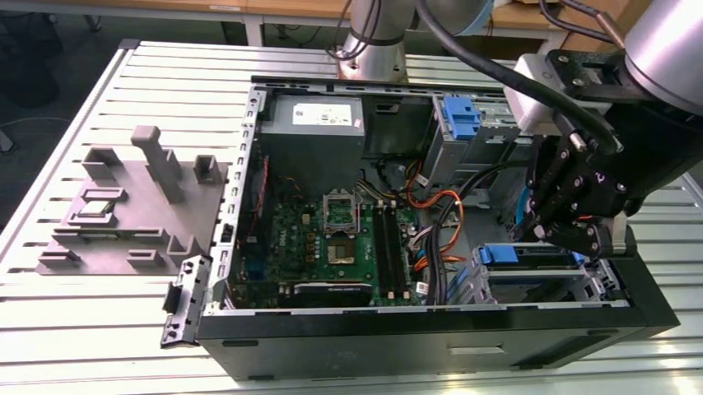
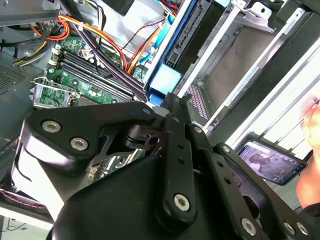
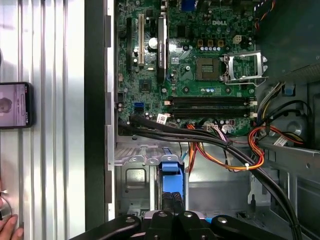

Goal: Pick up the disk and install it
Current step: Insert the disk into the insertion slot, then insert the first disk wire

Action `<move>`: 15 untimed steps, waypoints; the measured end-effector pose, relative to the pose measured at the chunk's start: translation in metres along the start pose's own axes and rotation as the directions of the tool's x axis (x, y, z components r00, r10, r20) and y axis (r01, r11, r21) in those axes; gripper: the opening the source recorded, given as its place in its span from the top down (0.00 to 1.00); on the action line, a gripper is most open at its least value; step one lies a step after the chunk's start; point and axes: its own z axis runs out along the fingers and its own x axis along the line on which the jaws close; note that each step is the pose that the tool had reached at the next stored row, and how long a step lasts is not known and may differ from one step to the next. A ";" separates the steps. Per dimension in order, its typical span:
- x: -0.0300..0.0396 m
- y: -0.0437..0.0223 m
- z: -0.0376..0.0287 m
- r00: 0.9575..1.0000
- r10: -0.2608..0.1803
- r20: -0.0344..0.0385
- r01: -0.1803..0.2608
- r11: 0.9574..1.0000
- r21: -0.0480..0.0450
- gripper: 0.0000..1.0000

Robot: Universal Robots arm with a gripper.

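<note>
**1. Position.** The case (image 1: 439, 327) lies open on the tabletop (image 1: 110, 329). In the exterior view my hand (image 1: 588, 239) hangs over the bay (image 1: 538, 288) at 4 o'clock of the case and points down into it.

**2. Disk.** The disk (image 1: 514, 255) is off the tabletop and inside the case. It stands on edge in the bay with its blue edge facing up. In the first wrist view the disk (image 3: 170, 167) runs as a narrow blue strip from under my hand (image 3: 172, 202) toward the board (image 3: 200, 65). It ends just short of the black cables (image 3: 200, 140) crossing at its 12 o'clock. In the second wrist view the blue end of the disk (image 2: 164, 82) sits just beyond my hand (image 2: 170, 102).

**3. Hand state.** The hand is pressed nearly together at the disk's blue edge. I cannot tell whether it pinches a rib of that edge, only bears on it or is clear of it.

**4. Progress (judged).**
- Pick-up: done.
- Carry to the bay: done.
- Insertion: well along. In the exterior view the blue edge lies about level with the bay's upper rim.
- Seating: hidden. I cannot tell whether the disk is fully home or latched.
- Release: I cannot tell whether the hand still holds the disk or has let go.

**5. Not involved.** A second blue caddy (image 1: 462, 115) sits at 1 o'clock of the case, well apart from my hand.
</note>
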 end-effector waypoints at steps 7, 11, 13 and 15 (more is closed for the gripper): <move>-0.0064 -0.0006 0.0059 1.000 0.000 0.000 0.000 1.000 0.001 0.90; -0.0062 -0.0007 0.0107 1.000 0.000 0.000 0.000 1.000 0.007 0.90; -0.0062 -0.0006 0.0107 1.000 0.000 0.000 0.000 1.000 0.007 0.90; -0.0061 -0.0006 0.0111 1.000 0.000 0.000 0.000 1.000 0.007 0.90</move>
